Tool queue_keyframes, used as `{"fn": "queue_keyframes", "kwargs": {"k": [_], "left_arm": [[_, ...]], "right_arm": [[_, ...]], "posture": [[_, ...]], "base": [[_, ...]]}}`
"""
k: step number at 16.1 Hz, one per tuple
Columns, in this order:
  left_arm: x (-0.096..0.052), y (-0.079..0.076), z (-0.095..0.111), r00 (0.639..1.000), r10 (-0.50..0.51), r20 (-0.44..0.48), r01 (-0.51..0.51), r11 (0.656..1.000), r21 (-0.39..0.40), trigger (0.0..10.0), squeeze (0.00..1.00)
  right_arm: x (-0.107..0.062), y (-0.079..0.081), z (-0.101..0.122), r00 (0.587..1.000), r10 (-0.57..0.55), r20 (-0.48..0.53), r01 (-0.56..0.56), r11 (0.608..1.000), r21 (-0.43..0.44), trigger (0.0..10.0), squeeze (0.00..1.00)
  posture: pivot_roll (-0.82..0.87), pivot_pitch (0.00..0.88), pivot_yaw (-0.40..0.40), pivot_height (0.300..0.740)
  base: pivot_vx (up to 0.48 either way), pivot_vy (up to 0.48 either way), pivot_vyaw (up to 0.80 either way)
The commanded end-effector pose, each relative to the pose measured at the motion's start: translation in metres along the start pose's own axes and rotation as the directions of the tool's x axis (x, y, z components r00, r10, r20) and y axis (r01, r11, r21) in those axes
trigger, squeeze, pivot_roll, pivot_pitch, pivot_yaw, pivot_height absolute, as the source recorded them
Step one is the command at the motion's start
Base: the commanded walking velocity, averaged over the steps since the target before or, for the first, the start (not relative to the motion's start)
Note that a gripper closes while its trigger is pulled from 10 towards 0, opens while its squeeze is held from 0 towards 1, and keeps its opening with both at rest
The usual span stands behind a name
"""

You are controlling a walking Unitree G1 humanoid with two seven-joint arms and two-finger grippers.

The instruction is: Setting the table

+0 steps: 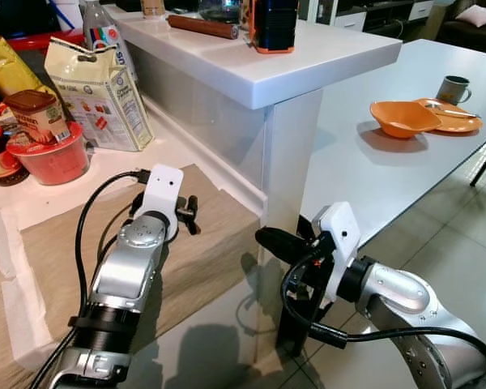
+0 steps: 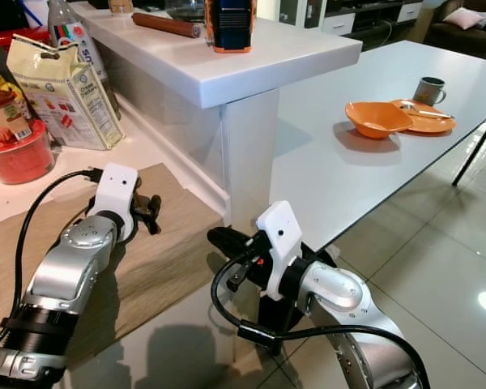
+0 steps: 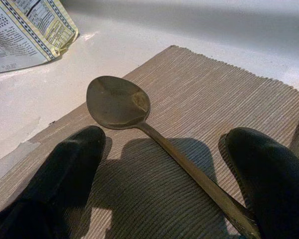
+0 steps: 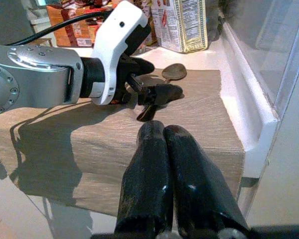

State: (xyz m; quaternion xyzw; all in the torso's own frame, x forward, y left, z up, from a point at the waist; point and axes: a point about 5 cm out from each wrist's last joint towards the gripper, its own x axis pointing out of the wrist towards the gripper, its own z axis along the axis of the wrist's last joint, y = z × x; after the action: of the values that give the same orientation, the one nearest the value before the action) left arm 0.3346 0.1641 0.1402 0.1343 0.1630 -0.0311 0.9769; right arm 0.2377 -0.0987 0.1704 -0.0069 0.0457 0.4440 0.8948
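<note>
Partly done, judging by the far end of the white dining table (image 1: 364, 178): orange bowl (image 1: 402, 118) resting beside and overlapping an orange plate (image 1: 454, 114), something slender lying across that plate, too small to name, and a dark mug (image 1: 453, 88) just behind

Closer in, lying on the woven brown placemat (image 3: 209, 114) on the lower counter: one metal spoon (image 3: 139, 117), bowl end toward the printed bag of dry goods (image 1: 101, 93), handle running back between the fingertips (image 3: 74, 159) of the left gripper (image 3: 164, 164). Spread wide, straddling the handle, one finger perhaps touching it near the end but not closed on it; seen from the right wrist, hovering low over the mat with the spoon just ahead of it

Held low beside the white pillar (image 1: 287, 162) of the raised counter, near the mat's edge: right gripper (image 4: 172, 149), fingers pressed together with nothing between them, seemingly idle

Also on the lower counter behind the mat: red bowl (image 1: 55, 158) and jars. Up on the raised counter: rolling pin (image 1: 202, 27) and a dark container with an orange base (image 1: 273, 24)

Still to do, most likely: closing on the spoon, lifting it off the mat and carrying it round to the place setting at the table; spoon not yet picked up, so this step hardly begun
</note>
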Motion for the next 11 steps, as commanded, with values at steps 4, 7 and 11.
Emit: {"fn": "queue_keyframes", "kwargs": {"k": [4, 7, 11], "left_arm": [[-0.0015, 0.0030, -0.0479, 0.975, 0.009, -0.222, -0.009, 1.000, 0.002, 10.0, 0.00], [-0.0015, 0.0030, -0.0479, 0.975, 0.009, -0.222, -0.009, 1.000, 0.002, 10.0, 0.00], [-0.0015, 0.0030, -0.0479, 0.975, 0.009, -0.222, -0.009, 1.000, 0.002, 10.0, 0.00]], "right_arm": [[0.0018, 0.0005, 0.0005, 1.000, 0.008, 0.005, -0.008, 1.000, -0.005, 10.0, 0.00], [0.0018, 0.0005, 0.0005, 1.000, 0.008, 0.005, -0.008, 1.000, -0.005, 10.0, 0.00], [0.0018, 0.0005, 0.0005, 1.000, 0.008, 0.005, -0.008, 1.000, -0.005, 10.0, 0.00]], "posture": [[-0.03, 0.000, 0.029, 0.732], [-0.03, 0.000, 0.029, 0.732], [-0.03, 0.000, 0.029, 0.732]], "base": [[0.000, 0.000, 0.00], [0.000, 0.000, 0.00], [0.000, 0.000, 0.00]]}}
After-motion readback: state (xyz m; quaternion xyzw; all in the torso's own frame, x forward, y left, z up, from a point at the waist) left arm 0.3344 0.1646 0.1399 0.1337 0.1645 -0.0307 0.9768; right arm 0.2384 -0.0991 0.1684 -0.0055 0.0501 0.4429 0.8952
